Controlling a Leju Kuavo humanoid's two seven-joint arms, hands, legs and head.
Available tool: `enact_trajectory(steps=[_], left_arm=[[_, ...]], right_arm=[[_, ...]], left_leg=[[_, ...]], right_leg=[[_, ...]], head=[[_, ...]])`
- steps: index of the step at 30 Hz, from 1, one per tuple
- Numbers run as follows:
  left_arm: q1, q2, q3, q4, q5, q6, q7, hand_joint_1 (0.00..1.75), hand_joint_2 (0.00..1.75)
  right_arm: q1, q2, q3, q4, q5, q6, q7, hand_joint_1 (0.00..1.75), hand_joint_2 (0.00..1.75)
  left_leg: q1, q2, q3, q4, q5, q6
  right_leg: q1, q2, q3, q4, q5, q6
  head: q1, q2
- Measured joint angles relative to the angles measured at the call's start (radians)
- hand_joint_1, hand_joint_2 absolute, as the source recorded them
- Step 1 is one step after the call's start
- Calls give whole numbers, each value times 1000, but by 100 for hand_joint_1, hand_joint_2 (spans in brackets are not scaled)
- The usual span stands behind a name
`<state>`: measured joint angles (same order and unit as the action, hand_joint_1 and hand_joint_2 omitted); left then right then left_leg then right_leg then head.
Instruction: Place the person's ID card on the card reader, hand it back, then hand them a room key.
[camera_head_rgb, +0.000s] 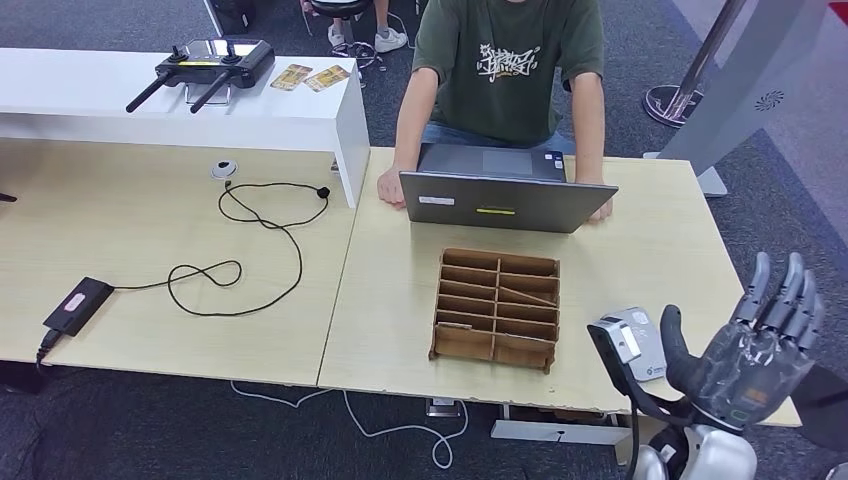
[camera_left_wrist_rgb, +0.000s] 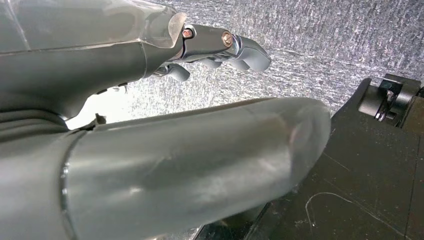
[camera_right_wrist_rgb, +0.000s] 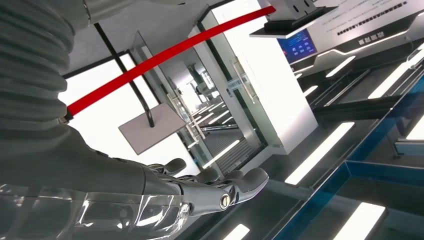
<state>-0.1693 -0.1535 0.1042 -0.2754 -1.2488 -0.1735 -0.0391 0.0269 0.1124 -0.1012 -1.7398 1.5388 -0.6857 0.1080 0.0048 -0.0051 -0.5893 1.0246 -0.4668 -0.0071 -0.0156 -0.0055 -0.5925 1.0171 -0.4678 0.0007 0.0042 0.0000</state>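
My right hand (camera_head_rgb: 760, 345) is raised off the table's near right corner, palm up and fingers spread, holding nothing. The right wrist view has the same hand (camera_right_wrist_rgb: 200, 192) against a ceiling with strip lights. A small white-grey box, probably the card reader (camera_head_rgb: 652, 345), lies on the table just left of that hand, partly hidden by my wrist. Two patterned cards (camera_head_rgb: 291, 76) (camera_head_rgb: 327, 77) lie on the white shelf at the back left. A person (camera_head_rgb: 505, 60) stands behind the table, a hand resting on either side of a laptop. My left hand (camera_left_wrist_rgb: 220, 47) hangs over grey carpet, fingers loose, holding nothing.
A grey laptop (camera_head_rgb: 505, 195) stands open in front of the person. A wooden divided tray (camera_head_rgb: 497, 305) sits mid-table. On the white shelf (camera_head_rgb: 250, 115) rests a black controller (camera_head_rgb: 205, 65). A black cable (camera_head_rgb: 250, 250) and a black box (camera_head_rgb: 76, 304) lie on the left table.
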Motion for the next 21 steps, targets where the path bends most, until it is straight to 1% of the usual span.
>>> enact_trajectory(steps=[9,14,21], left_arm=[[6,2,0,0,2,9,-1,0,0],[7,5,2,0,4,11,-1,0,0],[7,9,11,0,8,8,-1,0,0]], right_arm=[[54,16,-16,-30,0,40,-37,0,175],[77,19,-16,-31,0,57,-32,0,175],[113,19,-13,-31,0,55,-21,0,175]], left_leg=[[0,0,0,0,0,0],[0,0,0,0,0,0],[0,0,0,0,0,0]], right_leg=[[0,0,0,0,0,0],[0,0,0,0,0,0],[0,0,0,0,0,0]], head=[[0,0],[0,0],[0,0]])
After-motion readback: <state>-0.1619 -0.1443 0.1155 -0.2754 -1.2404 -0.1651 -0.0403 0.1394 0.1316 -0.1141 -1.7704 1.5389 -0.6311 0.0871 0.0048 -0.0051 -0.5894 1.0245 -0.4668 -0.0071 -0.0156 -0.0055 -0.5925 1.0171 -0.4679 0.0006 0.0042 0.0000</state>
